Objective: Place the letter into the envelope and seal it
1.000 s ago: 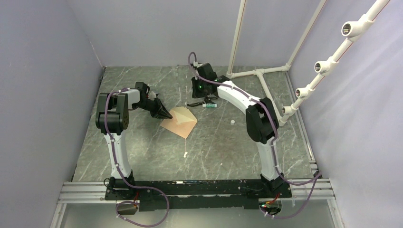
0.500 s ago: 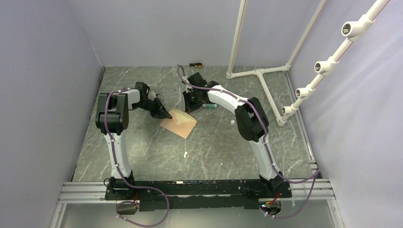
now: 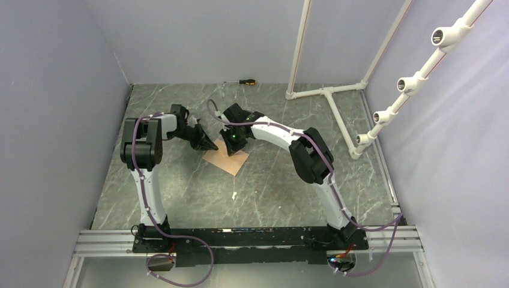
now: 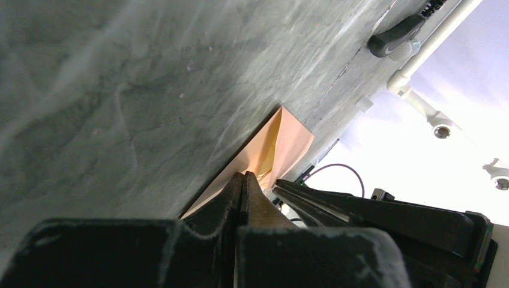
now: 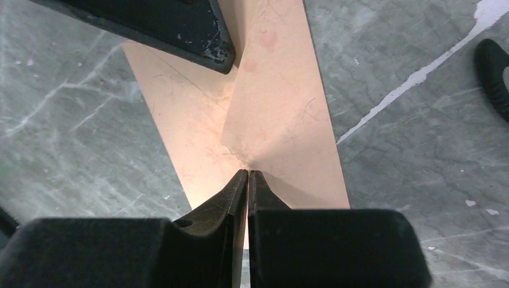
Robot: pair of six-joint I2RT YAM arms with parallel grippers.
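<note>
The envelope (image 3: pixel 227 161), matte kraft-brown paper with a pointed triangular flap and faint wrinkle lines, lies near the middle of the grey, white-veined stone-look table (image 3: pixel 180 186), between the two black grippers. The left gripper (image 4: pixel 243 180) has its tapered fingers pressed together at the envelope's upper-left edge, while the right gripper (image 5: pixel 248 174) shows only a hairline slit between its fingers, whose tips meet the flap's point. From above, the right wrist covers the envelope's far end, and neither wrist view shows whether paper is pinched between the tips.
</note>
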